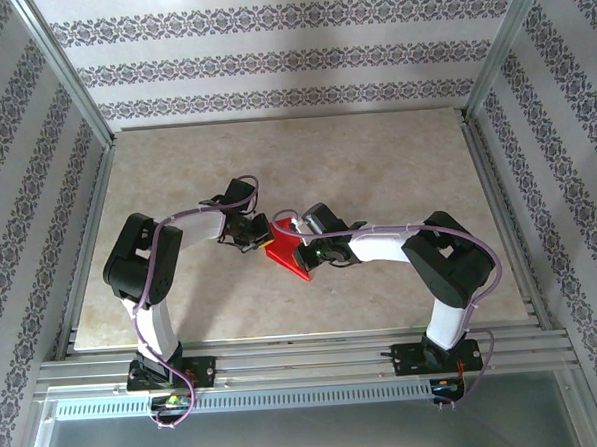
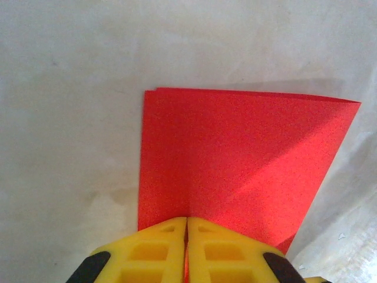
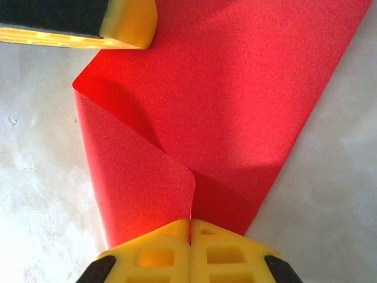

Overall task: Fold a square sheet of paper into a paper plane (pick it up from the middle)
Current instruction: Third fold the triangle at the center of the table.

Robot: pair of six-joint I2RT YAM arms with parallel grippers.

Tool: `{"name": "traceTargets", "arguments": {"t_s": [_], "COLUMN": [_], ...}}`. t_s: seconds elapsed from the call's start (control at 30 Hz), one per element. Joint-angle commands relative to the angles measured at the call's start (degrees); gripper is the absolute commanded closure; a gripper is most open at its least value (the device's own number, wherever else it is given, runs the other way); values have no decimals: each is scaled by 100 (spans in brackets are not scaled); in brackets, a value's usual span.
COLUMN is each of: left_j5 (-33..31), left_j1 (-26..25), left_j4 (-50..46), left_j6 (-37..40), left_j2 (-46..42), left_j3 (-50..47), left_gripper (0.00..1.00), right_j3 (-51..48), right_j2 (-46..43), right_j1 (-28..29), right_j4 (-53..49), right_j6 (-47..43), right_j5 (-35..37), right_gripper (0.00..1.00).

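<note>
From above, the folded red sheet of paper [image 1: 286, 256] sits near the middle of the pale surface [image 1: 375, 159]. Left wrist: the left fingers [image 2: 171, 242], pressed together, pinch the doubled sheet's near edge. Right wrist: the right fingers [image 3: 174, 242] pinch it where a loose flap curls over.

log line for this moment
left gripper: shut on red paper | right gripper: shut on red paper | red paper: doubled over
</note>
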Motion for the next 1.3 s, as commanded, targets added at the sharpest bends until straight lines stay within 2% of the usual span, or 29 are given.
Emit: {"name": "traceTargets", "arguments": {"t_s": [0.0,0.17,0.33,0.53,0.83,1.27], "left_j5": [-111,87,316,456,326,307], "left_j1": [27,30,31,-93,-688,-910], "left_j4": [-363,-305,-116,443,1300,1698], "left_j6": [142,207,174,-346,-1326,-1574], "left_j2": [221,112,-313,-939,-1242,-874], "left_j3": [29,139,258,-189,-1188,-1475], "left_gripper": [90,90,84,81,88,92], "right_j3": [-1,30,73,98,126,131], "right_j2": [-30,98,199,243,314,349], "right_j1": [-37,-36,-37,-37,-34,-26], "right_j4": [-188,-196,-226,-262,-297,-313], "right_j6": [55,47,24,29,45,49], "right_j5": [64,-23,-108,-120,-125,-138], "right_gripper": [93,93,93,93,93,93]}}
